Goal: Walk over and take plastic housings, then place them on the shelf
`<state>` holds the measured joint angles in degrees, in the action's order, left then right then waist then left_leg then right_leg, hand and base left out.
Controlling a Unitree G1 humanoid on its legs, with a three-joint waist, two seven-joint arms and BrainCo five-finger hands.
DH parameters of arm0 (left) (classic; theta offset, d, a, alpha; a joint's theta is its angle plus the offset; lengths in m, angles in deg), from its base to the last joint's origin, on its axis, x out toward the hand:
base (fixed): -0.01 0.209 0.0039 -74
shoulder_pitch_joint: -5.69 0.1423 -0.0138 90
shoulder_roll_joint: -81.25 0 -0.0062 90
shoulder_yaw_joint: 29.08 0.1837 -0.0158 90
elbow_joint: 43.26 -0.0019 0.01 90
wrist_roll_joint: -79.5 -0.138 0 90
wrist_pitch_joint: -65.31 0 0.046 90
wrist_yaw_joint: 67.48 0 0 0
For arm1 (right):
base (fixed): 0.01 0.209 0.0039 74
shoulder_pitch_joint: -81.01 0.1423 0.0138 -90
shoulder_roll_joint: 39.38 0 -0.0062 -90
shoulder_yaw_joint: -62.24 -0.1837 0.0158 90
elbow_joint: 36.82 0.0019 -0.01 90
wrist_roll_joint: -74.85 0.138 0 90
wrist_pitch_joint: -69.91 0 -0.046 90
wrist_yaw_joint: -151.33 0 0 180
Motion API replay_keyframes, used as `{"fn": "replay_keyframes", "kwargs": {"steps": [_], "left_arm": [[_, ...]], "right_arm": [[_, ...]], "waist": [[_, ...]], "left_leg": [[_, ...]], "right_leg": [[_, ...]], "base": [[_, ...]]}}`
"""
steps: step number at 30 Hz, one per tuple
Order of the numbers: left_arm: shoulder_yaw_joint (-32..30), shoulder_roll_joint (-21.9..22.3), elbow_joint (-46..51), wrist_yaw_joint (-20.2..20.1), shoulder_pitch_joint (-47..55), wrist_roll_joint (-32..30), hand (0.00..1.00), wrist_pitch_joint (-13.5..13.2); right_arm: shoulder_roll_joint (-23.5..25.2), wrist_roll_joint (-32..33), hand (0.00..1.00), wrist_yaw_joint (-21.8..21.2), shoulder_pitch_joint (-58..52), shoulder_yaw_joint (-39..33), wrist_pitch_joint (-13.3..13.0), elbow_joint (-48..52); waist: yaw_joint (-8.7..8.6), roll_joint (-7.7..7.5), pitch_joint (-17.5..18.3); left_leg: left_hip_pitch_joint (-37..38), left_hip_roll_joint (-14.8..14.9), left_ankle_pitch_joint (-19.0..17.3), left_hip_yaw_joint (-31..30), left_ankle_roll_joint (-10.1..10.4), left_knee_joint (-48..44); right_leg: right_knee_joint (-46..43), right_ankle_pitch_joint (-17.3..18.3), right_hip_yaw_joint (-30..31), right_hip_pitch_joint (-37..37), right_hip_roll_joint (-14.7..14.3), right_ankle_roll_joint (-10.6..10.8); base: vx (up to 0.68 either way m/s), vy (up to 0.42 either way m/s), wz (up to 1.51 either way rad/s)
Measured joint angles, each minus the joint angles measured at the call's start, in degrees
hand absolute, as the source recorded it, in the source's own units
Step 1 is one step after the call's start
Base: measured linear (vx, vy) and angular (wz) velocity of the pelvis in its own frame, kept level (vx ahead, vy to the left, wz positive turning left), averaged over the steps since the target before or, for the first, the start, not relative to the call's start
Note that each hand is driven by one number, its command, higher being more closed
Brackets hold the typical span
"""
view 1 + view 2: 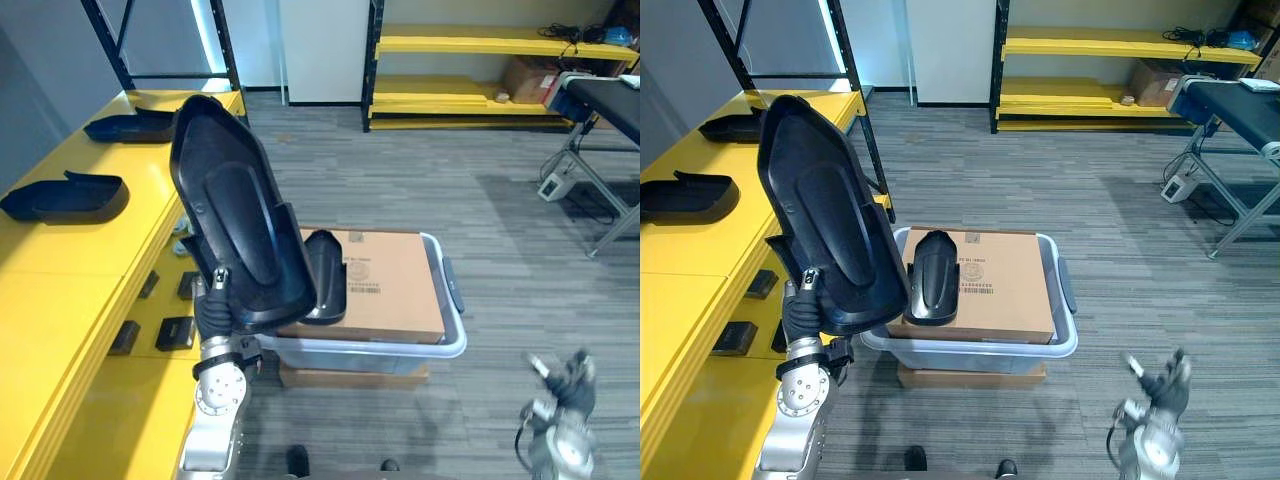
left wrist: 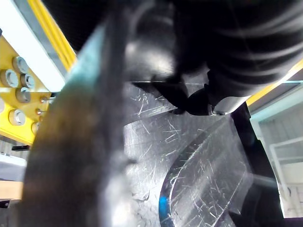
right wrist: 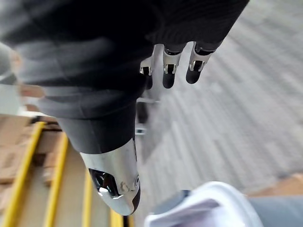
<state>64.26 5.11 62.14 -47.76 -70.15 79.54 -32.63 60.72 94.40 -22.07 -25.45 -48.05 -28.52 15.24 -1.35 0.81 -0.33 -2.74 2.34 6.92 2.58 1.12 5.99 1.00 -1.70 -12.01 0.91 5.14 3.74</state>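
**Head views:** A grey bin is seen mid-floor, w/ a cardboard box laid across its top. A small black housing is rested on the box, toward the bin's left end. Just left of the bin a large black plastic housing is held upright and raised, narrow end up, and its lower part overlaps the bin's left corner in view. Its bottom edge is gripped by the left hand, w/ fingers closed round the rim. Further left of the bin a yellow shelf is seen. A near shelf housing and a far shelf housing are lain on it, well apart. The right hand is seen low, right of the bin and apart from it, over the grey floor. Beyond the bin a rack w/ yellow boards is stood by the back wall.

**Left wrist view:** The large black plastic housing's scratched inner face is seen very close. A dark fingertip of the left hand is pressed against it, so the grip is confirmed.

**Right wrist view:** The right hand's fingers are seen straight and relaxed, w/ nothing held. The thumb is kept apart from them. Grey floor is seen past the fingers, and the bin's pale rim is caught near the thumb.
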Motion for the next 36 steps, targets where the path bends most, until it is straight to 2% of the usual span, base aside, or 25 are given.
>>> {"fn": "replay_keyframes", "kwargs": {"steps": [5, 7, 8, 9, 10, 11, 12, 13, 15, 17, 19, 20, 21, 22, 24, 25, 26, 28, 30, 31, 32, 33, 34, 35, 36], "left_arm": [[0.1, 1.6, 2.1, -2.2, 3.0, 2.8, 1.0, -0.2], [1.2, 2.1, 4.2, -2.3, 3.3, 4.2, 1.0, -0.2], [1.5, 2.3, 4.8, -2.3, 3.3, 4.3, 1.0, -0.2], [2.3, 2.7, 5.7, -2.4, 3.0, 4.5, 1.0, -0.2], [2.7, 3.1, 6.0, -2.6, 2.2, 4.5, 1.0, -0.4], [2.8, 3.7, 6.1, -2.6, 2.0, 4.5, 1.0, -0.5], [3.3, 4.5, 6.1, -2.6, 1.9, 4.5, 1.0, -0.7], [3.6, 4.6, 6.0, -3.0, 1.8, 4.5, 1.0, -0.7], [4.6, 4.4, 6.0, -3.5, 1.6, 4.6, 1.0, -1.2], [5.4, 3.9, 5.9, -3.9, 0.2, 5.7, 1.0, -1.5], [6.2, 4.1, 5.7, -4.9, -1.2, 6.1, 1.0, -1.5], [6.9, 4.2, 4.7, -5.6, -2.2, 6.1, 1.0, -1.5], [7.9, 4.5, 3.5, -5.9, -2.9, 6.0, 1.0, -1.4], [8.7, 4.3, 2.7, -6.0, -3.3, 6.0, 1.0, -1.4], [9.7, 2.5, 0.7, -5.9, -4.7, 5.7, 1.0, -1.5], [9.7, 2.3, -0.1, -5.8, -4.9, 5.7, 1.0, -1.5], [9.7, 2.2, -0.8, -5.7, -5.0, 5.7, 1.0, -1.5], [9.6, 2.0, -3.2, -5.5, -5.4, 5.7, 1.0, -1.4], [9.9, 2.0, -3.6, -5.0, -5.4, 5.7, 1.0, -1.4], [10.2, 2.0, -3.5, -4.6, -5.4, 5.8, 1.0, -1.4], [10.1, 2.0, -3.5, -4.6, -5.4, 5.8, 1.0, -1.4], [10.1, 2.0, -3.5, -4.5, -5.4, 5.8, 1.0, -1.4], [10.0, 2.1, -3.5, -4.5, -5.2, 5.9, 1.0, -1.5], [10.1, 2.2, -3.5, -4.5, -5.2, 5.9, 1.0, -1.5], [10.1, 3.2, -3.5, -4.7, -5.1, 5.9, 1.0, -1.5]], "right_arm": [[3.9, -3.5, 0.0, -3.3, -1.4, 7.2, 1.7, -4.1], [5.2, -4.7, 0.0, -4.0, -0.9, 10.9, 2.0, -3.6], [5.3, -5.0, 0.0, -4.0, -0.7, 11.4, 2.0, -3.5], [5.8, -5.8, 0.0, -4.0, -0.3, 12.1, 2.0, -3.4], [5.9, -7.3, 0.0, -4.0, 0.9, 12.5, 2.0, -3.5], [5.7, -8.0, 0.0, -3.8, 1.5, 12.5, 2.1, -3.3], [5.1, -9.1, 0.0, -3.8, 2.3, 12.5, 2.0, -3.2], [4.8, -9.9, 0.0, -3.7, 2.5, 13.7, 2.2, -3.4], [4.6, -11.1, 0.0, -3.5, 2.9, 14.8, 2.3, -3.2], [4.6, -11.4, 0.0, -3.2, 4.5, 14.8, 2.4, -3.1], [5.1, -12.6, 0.0, -3.1, 5.7, 14.7, 2.9, -2.8], [5.0, -13.3, 0.0, -3.1, 5.5, 14.8, 3.3, -1.5], [4.8, -13.4, 0.0, -3.1, 5.5, 14.8, 3.7, -1.3], [5.0, -13.4, 0.0, -3.1, 5.7, 14.9, 4.1, -1.3], [5.3, -13.4, 0.0, -3.1, 7.1, 16.3, 4.0, -2.1], [5.4, -13.4, 0.0, -3.1, 7.3, 16.6, 4.0, -2.5], [5.5, -13.4, 0.0, -3.1, 7.3, 16.8, 4.0, -2.4], [5.6, -13.4, 0.0, -3.0, 7.0, 16.9, 4.0, -2.5], [5.7, -13.4, 0.0, -3.0, 6.7, 17.0, 4.1, -2.6], [5.9, -13.4, 0.0, -3.0, 5.9, 17.0, 4.1, -2.6], [6.0, -13.4, 0.0, -3.0, 5.8, 17.0, 4.2, -2.6], [6.3, -13.4, 0.0, -3.0, 5.5, 17.2, 4.4, -2.5], [6.5, -13.4, 0.0, -3.1, 5.5, 17.8, 4.5, -2.0], [6.5, -13.4, 0.0, -3.2, 5.4, 18.2, 4.5, -1.8], [6.5, -13.4, 0.0, -3.3, 5.5, 18.3, 4.5, -1.6]], "waist": [[0.82, -0.56, -1.6], [2.11, -0.6, -3.8], [2.06, -0.82, -4.1], [2.3, -1.06, -4.3], [2.48, -1.99, -5.4], [2.6, -1.22, -5.7], [2.39, -0.04, -6.2], [2.18, -0.42, -6.5], [2.58, -0.98, -6.5], [3.57, -1.51, -6.3], [3.85, -2.45, -6.5], [3.59, -2.3, -6.7], [3.05, -2.05, -7.0], [2.06, -1.84, -7.1], [1.71, -1.42, -7.2], [1.57, -2.02, -6.8], [1.41, -1.83, -6.9], [-0.54, -2.79, -6.7], [-1.04, -2.81, -6.7], [-0.83, -3.53, -6.6], [-0.59, -3.87, -6.5], [0.54, -4.4, -6.3], [1.82, -4.53, -6.2], [2.02, -4.45, -6.3], [2.03, -3.41, -6.2]], "left_leg": [[-0.3, -0.6, -0.2, -4.5, 0.0, 0.0], [-3.4, -1.9, -0.4, -7.9, -0.1, -2.0], [-5.2, -2.3, -1.1, -7.5, -1.1, -3.1], [-7.9, -2.5, -3.6, -4.5, -4.5, -4.1], [-10.3, -1.1, -4.6, 3.4, -6.0, -7.4], [-11.3, 0.2, -4.9, 8.8, -6.4, -9.6], [-11.5, 3.6, -5.3, 19.6, -6.7, -12.5], [-10.4, 5.0, -5.1, 26.8, -6.6, -13.5], [-9.3, 3.7, -5.9, 30.5, -7.5, -12.8], [-9.3, 0.8, -6.9, 29.6, -7.3, -11.8], [-8.1, -1.3, -11.1, 31.9, -5.2, -12.5], [-7.4, -0.9, -12.7, 33.1, -6.5, -15.8], [-6.0, -1.6, -13.1, 31.1, -7.1, -16.6], [-4.5, -1.9, -13.7, 29.7, -7.2, -16.6], [-1.4, -1.9, -13.8, 26.9, -5.4, -13.1], [-0.2, -2.1, -13.3, 25.8, -4.7, -11.2], [0.3, -2.3, -12.4, 25.1, -4.0, -10.7], [1.3, -3.9, -11.7, 22.6, -5.5, -12.1], [2.0, -5.3, -12.2, 20.1, -6.2, -12.8], [2.8, -6.5, -12.4, 18.7, -6.2, -12.4], [3.1, -6.9, -12.6, 18.3, -6.3, -12.2], [3.4, -7.2, -13.3, 17.7, -6.5, -12.4], [3.3, -7.1, -14.3, 17.5, -5.4, -13.3], [3.2, -6.8, -14.8, 17.2, -5.0, -13.9], [2.6, -5.3, -15.7, 16.4, -4.1, -15.5]], "right_leg": [[-4.8, 3.8, -5.2, 0.8, 1.1, 0.7], [-9.1, 6.3, -12.1, 0.5, 2.9, 0.8], [-10.0, 6.8, -14.9, 0.3, 3.5, 0.9], [-10.6, 7.2, -20.4, 0.3, 5.0, 1.0], [-11.1, 7.5, -24.9, 0.5, 7.2, 1.2], [-11.8, 7.8, -27.0, 1.0, 7.8, 1.3], [-13.6, 8.9, -30.9, 2.4, 8.2, 2.3], [-15.7, 10.2, -34.4, 4.4, 9.9, 3.5], [-16.0, 10.2, -37.2, 6.6, 11.7, 3.5], [-15.1, 10.8, -38.3, 8.0, 13.2, 3.1], [-15.6, 10.4, -40.2, 10.0, 15.8, 2.3], [-22.6, 10.4, -38.6, 10.0, 19.0, 1.1], [-30.9, 9.8, -33.7, 8.4, 21.9, -3.5], [-37.7, 9.6, -26.5, 5.7, 22.4, -5.6], [-44.9, 13.8, -10.1, -4.3, 15.1, -1.2], [-43.7, 14.9, -6.0, -7.3, 12.0, -0.9], [-42.3, 15.4, -4.1, -8.9, 10.2, -0.4], [-34.4, 16.3, 5.6, -12.2, 5.0, 0.8], [-30.5, 15.1, 11.4, -13.3, 2.9, 1.5], [-28.5, 12.6, 12.1, -13.4, 3.2, 1.2], [-27.9, 11.7, 12.0, -13.3, 3.4, 1.1], [-26.4, 10.4, 10.8, -13.1, 3.6, 0.4], [-24.4, 10.0, 9.7, -12.5, 3.5, -0.3], [-23.1, 9.7, 9.3, -11.8, 3.3, -0.5], [-20.5, 8.9, 7.9, -10.3, 2.2, -0.7]], "base": [[-0.01, -0.014, 0.6], [-0.04, -0.007, 1.53], [-0.05, 0.012, 2.09], [-0.02, 0.065, 2.29], [0.0, 0.085, 2.2], [0.04, 0.137, 1.98], [0.06, 0.105, 1.81], [0.09, 0.091, 1.76], [0.11, 0.112, 1.36], [0.09, 0.135, 0.9], [0.13, 0.164, 0.69], [0.16, 0.148, 0.79], [0.24, 0.232, 0.87], [0.19, 0.193, 0.83], [0.25, 0.18, 0.7], [0.21, 0.119, 0.44], [0.21, 0.086, 0.54], [0.22, 0.025, 0.97], [0.22, -0.023, 1.04], [0.19, -0.04, 0.78], [0.16, -0.079, 0.69], [0.12, -0.114, 0.34], [0.1, -0.13, 0.24], [0.11, -0.171, 0.11], [0.09, -0.147, 0.16]]}}
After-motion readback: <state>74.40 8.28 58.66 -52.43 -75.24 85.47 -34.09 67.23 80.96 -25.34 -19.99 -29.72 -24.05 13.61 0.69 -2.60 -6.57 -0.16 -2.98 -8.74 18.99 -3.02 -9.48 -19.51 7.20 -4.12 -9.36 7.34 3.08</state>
